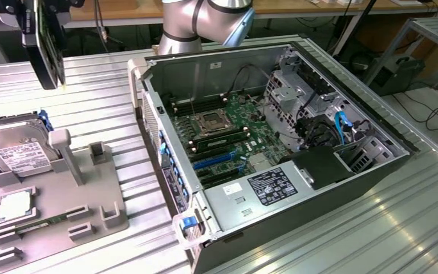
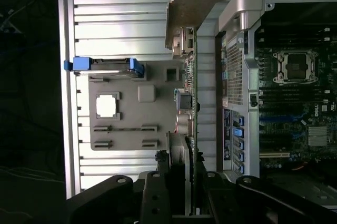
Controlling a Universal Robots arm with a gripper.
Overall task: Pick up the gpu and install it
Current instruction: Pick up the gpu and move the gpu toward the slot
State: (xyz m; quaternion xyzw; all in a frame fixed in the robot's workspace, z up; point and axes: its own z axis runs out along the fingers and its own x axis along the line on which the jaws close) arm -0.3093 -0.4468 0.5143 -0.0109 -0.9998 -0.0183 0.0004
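**Graphics card held in the air beside the open computer**

A ridged metal table (image 1: 401,228) carries the whole setup. On it lies a big tower computer case (image 1: 203,74) on its side with the panel off, so the green motherboard (image 1: 227,137) and its empty processor socket are in plain sight. The silver robot arm (image 1: 196,23) rises behind the case.

At the exterior view's left, a grey holder tray (image 1: 89,211) sits flat on the table, well apart from the case.

The gripper (image 1: 40,31) is at the exterior view's upper left, with its jaws drawn in narrow and clamped on the gpu (image 1: 49,57). The dark card hangs off the table, clear of the tray and to the left of the case in that view. From the wrist view, the gpu (image 2: 190,103) runs edge-on away from the gripper (image 2: 185,174), between the tray (image 2: 158,124) and the case wall (image 2: 237,13), with its pale bracket at the far end.

On the tray, a silver hard drive (image 1: 17,149) with a white label leans in its slot. A square processor chip (image 1: 15,206) lies in a pocket nearer the camera. Just beside that is a narrow green memory stick (image 1: 32,227).
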